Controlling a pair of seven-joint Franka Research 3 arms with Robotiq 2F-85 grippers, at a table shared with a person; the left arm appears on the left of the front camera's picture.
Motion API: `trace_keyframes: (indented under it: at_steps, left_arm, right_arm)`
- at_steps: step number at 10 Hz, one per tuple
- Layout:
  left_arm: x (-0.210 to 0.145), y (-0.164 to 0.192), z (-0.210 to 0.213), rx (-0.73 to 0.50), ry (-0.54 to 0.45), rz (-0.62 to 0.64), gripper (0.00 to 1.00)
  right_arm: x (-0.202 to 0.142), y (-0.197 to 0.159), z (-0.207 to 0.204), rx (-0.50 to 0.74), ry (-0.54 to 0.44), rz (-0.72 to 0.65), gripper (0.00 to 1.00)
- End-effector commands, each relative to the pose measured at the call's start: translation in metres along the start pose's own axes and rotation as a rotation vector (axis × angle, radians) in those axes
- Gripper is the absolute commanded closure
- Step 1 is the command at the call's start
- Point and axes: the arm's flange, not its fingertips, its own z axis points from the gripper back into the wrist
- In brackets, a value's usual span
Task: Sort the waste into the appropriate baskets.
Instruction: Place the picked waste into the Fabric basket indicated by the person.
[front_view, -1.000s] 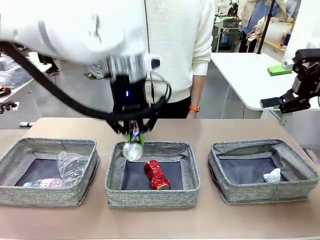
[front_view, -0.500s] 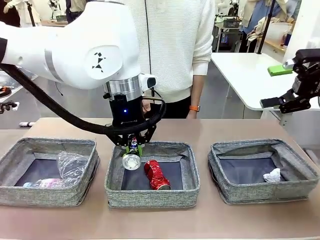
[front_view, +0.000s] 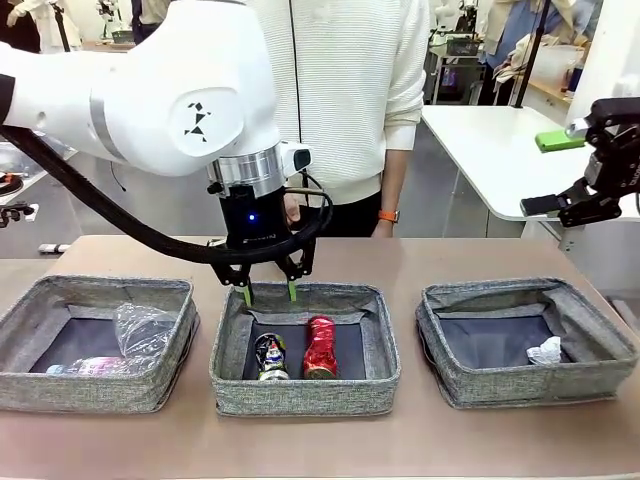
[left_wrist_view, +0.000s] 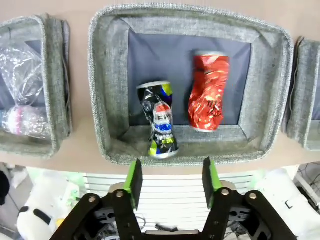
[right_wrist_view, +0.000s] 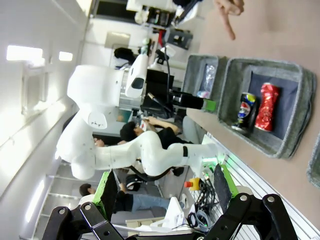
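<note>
Jaws of left gripper (front_view: 269, 292) parted, empty, above middle basket (front_view: 305, 396). Inside: printed can (front_view: 270, 357) beside red can (front_view: 320, 348). Right gripper (right_wrist_view: 163, 190) open, empty.

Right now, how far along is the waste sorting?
Looks nearly done. The black can and red can lie in the middle basket, the cup and bottle in the left basket, the paper wad in the right basket. The left gripper hangs open and empty over the middle basket. No waste shows on the table.
</note>
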Motion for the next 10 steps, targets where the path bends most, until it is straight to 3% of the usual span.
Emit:
trace_keyframes:
  at_steps: [1, 5, 6, 7, 10]
  left_arm:
    - [0.001, 0.001, 0.004, -0.002, -0.016, 0.017, 0.0]
    - [0.001, 0.002, 0.006, -0.006, -0.004, 0.01, 0.0]
    - [0.002, 0.004, 0.015, -0.064, 0.043, -0.03, 0.0]
    - [0.002, 0.012, 0.033, -0.22, 0.131, -0.12, 0.0]
    - [0.004, 0.099, 0.103, -1.101, 0.3, -0.573, 0.0]
  right_arm:
    - [0.0, 0.003, -0.003, 0.02, -0.01, -0.003, 0.0]
    - [0.0, 0.003, -0.003, 0.02, -0.01, -0.003, 0.0]
    - [0.0, 0.003, -0.003, 0.02, -0.01, -0.003, 0.0]
    - [0.0, 0.003, -0.003, 0.02, -0.01, -0.003, 0.0]
    - [0.0, 0.003, -0.003, 0.02, -0.01, -0.003, 0.0]
